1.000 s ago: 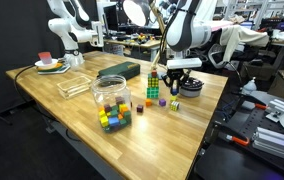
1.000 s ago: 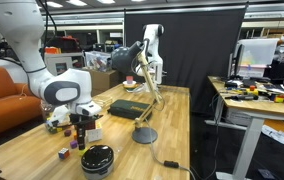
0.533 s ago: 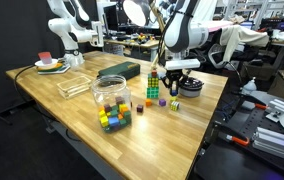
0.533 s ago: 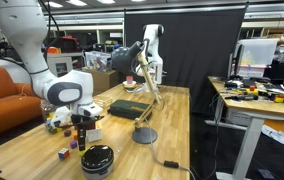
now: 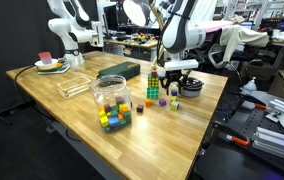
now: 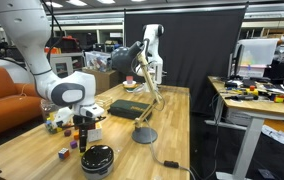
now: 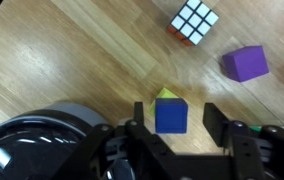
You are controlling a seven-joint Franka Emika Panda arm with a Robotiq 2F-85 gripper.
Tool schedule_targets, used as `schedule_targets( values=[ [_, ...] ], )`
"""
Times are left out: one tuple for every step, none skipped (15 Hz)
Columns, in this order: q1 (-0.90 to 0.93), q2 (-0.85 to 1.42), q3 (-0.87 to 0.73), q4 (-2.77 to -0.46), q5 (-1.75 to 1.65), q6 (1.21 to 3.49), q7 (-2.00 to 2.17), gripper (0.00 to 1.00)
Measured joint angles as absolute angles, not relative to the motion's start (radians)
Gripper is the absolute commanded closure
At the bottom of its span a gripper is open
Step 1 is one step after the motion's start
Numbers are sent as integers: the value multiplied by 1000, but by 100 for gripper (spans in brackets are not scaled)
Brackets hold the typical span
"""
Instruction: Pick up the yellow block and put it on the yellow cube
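In the wrist view my gripper (image 7: 175,116) is open, one finger on each side of a small blue cube (image 7: 171,117) with a gap on both sides. A bright yellow corner (image 7: 166,94) shows just behind the blue cube. I cannot tell whether it is the yellow cube or the yellow block, or whether the blue cube rests on it. In both exterior views the gripper (image 5: 174,90) (image 6: 81,128) hangs low over the wooden table, beside a small stack of coloured cubes (image 5: 153,86).
A Rubik's cube (image 7: 194,20) and a purple cube (image 7: 244,63) lie beyond the gripper. A dark round jar top (image 7: 32,140) is close beside it. A clear jar of cubes (image 5: 111,101), a dark box (image 5: 119,70) and a wooden tray (image 5: 74,87) stand on the table.
The arm has shifted very slightly sideways over the cubes. The blue cube has been let go.
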State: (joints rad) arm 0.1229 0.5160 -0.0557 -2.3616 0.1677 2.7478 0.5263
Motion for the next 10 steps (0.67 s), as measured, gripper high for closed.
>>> schedule_targets(
  values=[
    [121, 518, -56, -2360, 168, 2747, 524, 1],
    [117, 518, -56, -2359, 169, 2747, 521, 0],
    [113, 518, -57, -2359, 170, 2747, 516, 0],
    [107, 518, -57, -2359, 172, 2747, 511, 0],
    [101, 518, -57, -2359, 173, 2747, 505, 0],
    [95, 518, -57, -2359, 176, 2747, 497, 0],
    [91, 518, -57, -2359, 180, 2748, 488, 0],
    [88, 517, -56, -2359, 186, 2748, 477, 0],
    [86, 517, -52, -2359, 190, 2748, 462, 0],
    [84, 517, -44, -2359, 195, 2747, 447, 0]
  ],
)
